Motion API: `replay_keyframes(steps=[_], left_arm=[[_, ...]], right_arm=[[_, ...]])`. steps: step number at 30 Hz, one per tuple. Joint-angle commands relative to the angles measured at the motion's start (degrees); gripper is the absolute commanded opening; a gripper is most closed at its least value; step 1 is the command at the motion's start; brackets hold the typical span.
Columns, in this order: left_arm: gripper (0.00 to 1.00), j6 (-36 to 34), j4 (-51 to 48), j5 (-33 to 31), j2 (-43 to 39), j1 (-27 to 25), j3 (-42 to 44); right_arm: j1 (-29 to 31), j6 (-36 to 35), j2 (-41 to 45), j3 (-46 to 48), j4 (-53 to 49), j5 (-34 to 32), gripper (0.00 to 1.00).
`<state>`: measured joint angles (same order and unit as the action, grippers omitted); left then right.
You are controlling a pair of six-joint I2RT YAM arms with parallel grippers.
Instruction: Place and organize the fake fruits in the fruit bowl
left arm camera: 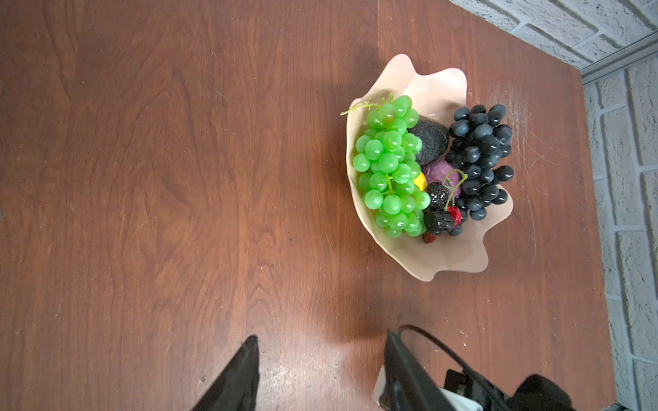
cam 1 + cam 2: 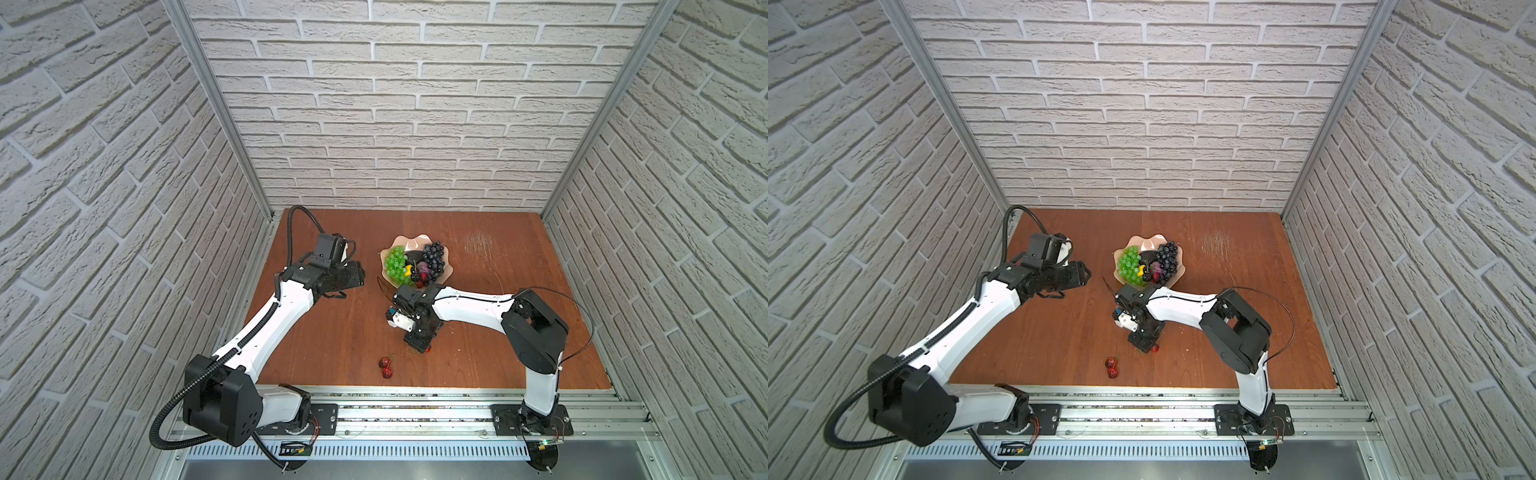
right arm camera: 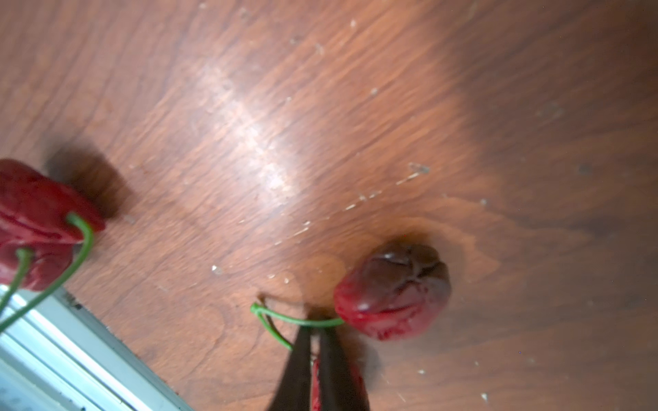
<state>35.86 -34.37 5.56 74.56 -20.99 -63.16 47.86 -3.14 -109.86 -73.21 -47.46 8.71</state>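
Observation:
The pink fruit bowl (image 2: 409, 240) (image 1: 445, 263) holds green grapes (image 1: 390, 167), dark grapes (image 1: 480, 160), an avocado (image 1: 431, 140), a lemon (image 1: 421, 181), a purple fruit (image 1: 443, 170), black berries (image 1: 438, 194) and a cherry (image 1: 454, 213). My right gripper (image 3: 315, 327) (image 2: 419, 347) is down at the table in front of the bowl. It is shut on the green stem of a red cherry pair (image 3: 391, 291) (image 2: 427, 350), with red showing between its fingers. Another cherry pair (image 2: 385, 368) (image 3: 32, 220) lies nearer the front edge. My left gripper (image 1: 321, 338) (image 2: 362, 273) hangs open and empty, left of the bowl.
The right forearm (image 2: 469, 305) stretches just in front of the bowl. A metal rail (image 2: 415, 409) runs along the table's front edge, close to the loose cherries. Brick-pattern walls close in the back and both sides.

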Motion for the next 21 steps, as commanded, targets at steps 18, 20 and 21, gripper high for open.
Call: replay_keyframes(steps=[18,20,21], left_arm=[[0.57,-0.7,-0.87,-0.96,-0.48,0.42,-1.35],[0.57,-0.79,-0.87,-0.97,-0.47,0.43,-1.35],[0.57,-0.85,-0.89,-1.03,-0.5,0.47,-1.42]], right_arm=[[1.29,6.42,0.55,-0.57,0.88,5.39,0.44],[2.09,6.34,-0.02,-0.68,0.83,4.41,0.44],[2.41,6.3,-0.37,-0.71,0.79,3.74,0.44]])
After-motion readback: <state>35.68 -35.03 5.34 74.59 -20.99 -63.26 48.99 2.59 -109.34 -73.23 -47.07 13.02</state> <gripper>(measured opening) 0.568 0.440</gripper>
